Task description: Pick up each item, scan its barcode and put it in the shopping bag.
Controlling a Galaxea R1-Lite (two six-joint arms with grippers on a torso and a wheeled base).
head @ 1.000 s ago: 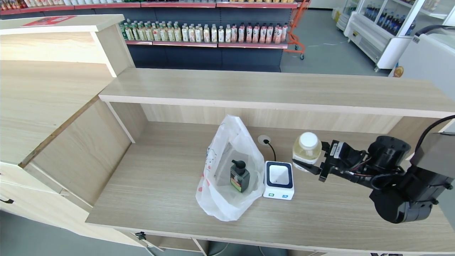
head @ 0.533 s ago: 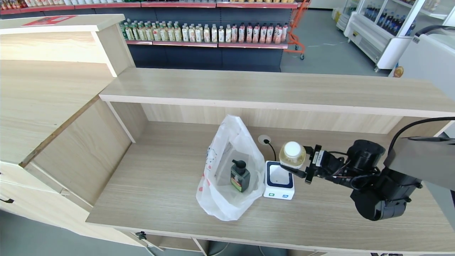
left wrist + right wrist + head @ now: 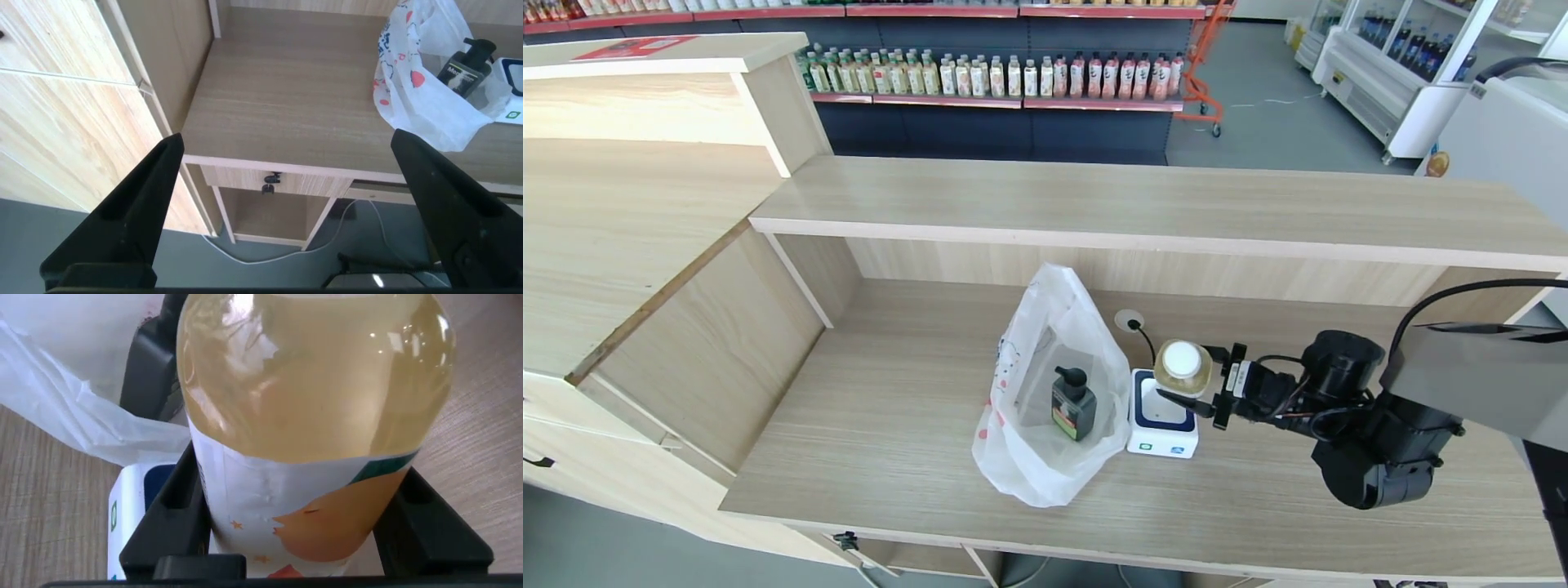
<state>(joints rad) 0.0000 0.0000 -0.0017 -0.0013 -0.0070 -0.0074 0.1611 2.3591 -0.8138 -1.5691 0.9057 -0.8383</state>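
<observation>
- The right claw (image 3: 1188, 377) is squeezed tight on a bottle (image 3: 1181, 363) of yellow drink with a white cap.
- The bottle hangs upright over the white scanner (image 3: 1162, 433) on the counter (image 3: 890, 425).
- At nine o'clock from the scanner, just beside it, sits the white shopping bag (image 3: 1029, 457).
- A dark pump bottle (image 3: 1072, 406) stands inside the bag.
- At twelve o'clock from the scanner runs a black cord (image 3: 1147, 347).
- The left claw (image 3: 286, 188) has its fingers spread wide, holding nothing, near the counter's front edge.

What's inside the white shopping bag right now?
A dark pump bottle stands inside the shopping bag. The bag's white folds cover whatever else may lie at its bottom.
</observation>
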